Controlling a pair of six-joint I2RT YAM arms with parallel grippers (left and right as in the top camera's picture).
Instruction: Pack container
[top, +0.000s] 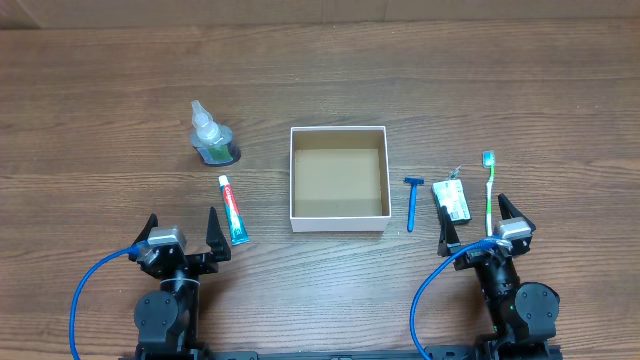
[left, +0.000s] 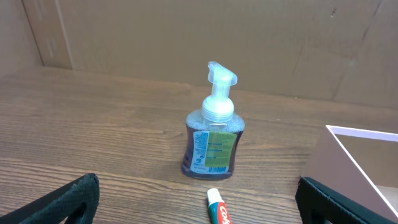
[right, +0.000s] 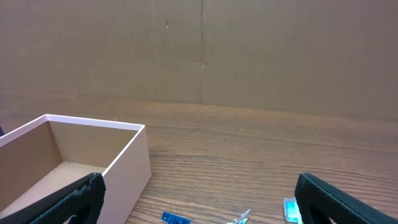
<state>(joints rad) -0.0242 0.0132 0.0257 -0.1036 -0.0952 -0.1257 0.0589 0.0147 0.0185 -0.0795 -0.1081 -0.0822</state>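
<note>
At centre of the surface (top: 100, 100) sat the container (top: 338, 222), empty; my left hand (top: 182, 222) and right hand (top: 473, 214) stood open. I judged the flat razor (top: 412, 205) and toothbrush (top: 489, 190) could slip from a shallow pinch.

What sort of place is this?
Probably a staged lab bench, not a home: wood-grain table, plain cardboard backdrop, and a toothpaste tube and razor laid out beside an empty container.

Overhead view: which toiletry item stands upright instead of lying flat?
The clear pump bottle of dark purple liquid; the toothpaste tube, blue razor and green toothbrush all lie flat.
</note>
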